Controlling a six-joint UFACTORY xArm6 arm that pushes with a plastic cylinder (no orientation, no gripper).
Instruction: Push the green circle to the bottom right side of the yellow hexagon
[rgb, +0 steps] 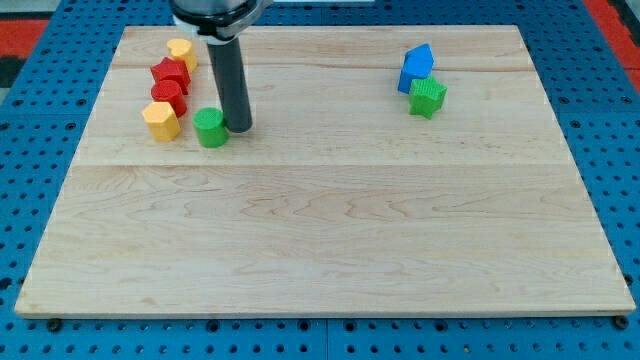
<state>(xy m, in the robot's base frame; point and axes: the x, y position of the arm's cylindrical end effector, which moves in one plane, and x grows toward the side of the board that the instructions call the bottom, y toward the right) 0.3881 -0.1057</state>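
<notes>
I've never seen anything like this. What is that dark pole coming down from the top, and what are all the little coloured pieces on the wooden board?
The pole is the end of a robot arm. It has no hand and holds nothing; its tip slides on the wooden board to push blocks. This is the only camera view. The tip sits just right of the green circle. At the view's left are a yellow hexagon, two red blocks and another yellow block. At the upper right, a blue block touches a green star-like block.

My tip (241, 128) touches the green circle's (211, 128) right (view's upper left) — yellow hexagon (161, 120) beyond.
</notes>
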